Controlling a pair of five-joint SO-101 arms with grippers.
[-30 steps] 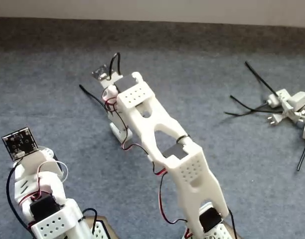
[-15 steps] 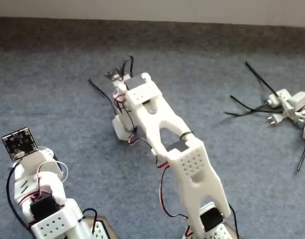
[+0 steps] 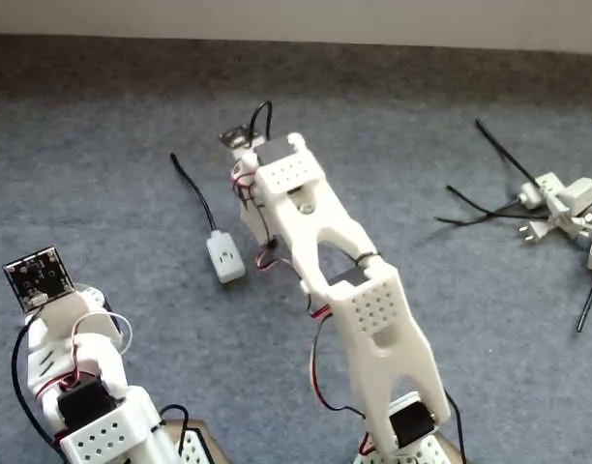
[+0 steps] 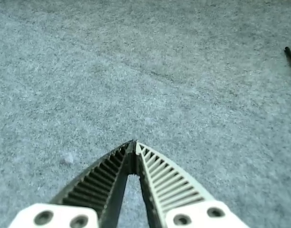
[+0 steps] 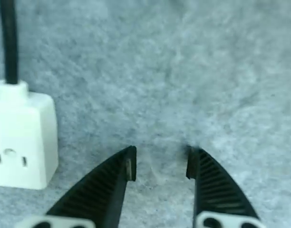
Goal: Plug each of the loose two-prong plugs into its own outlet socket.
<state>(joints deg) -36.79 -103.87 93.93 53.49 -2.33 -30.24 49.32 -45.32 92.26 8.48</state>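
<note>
Right gripper (image 5: 160, 164) apart, just beside white outlet socket (image 5: 23, 137), left gripper (image 4: 135, 144) pressed together over carpet (image 4: 136, 71)

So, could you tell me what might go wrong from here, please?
1. The white outlet socket lies loose on the carpet beside the open right gripper; pushing a plug in may just slide it away.
2. The plugs sit tangled with black cords at the right edge of the high view; lifting one may drag the others.
</note>
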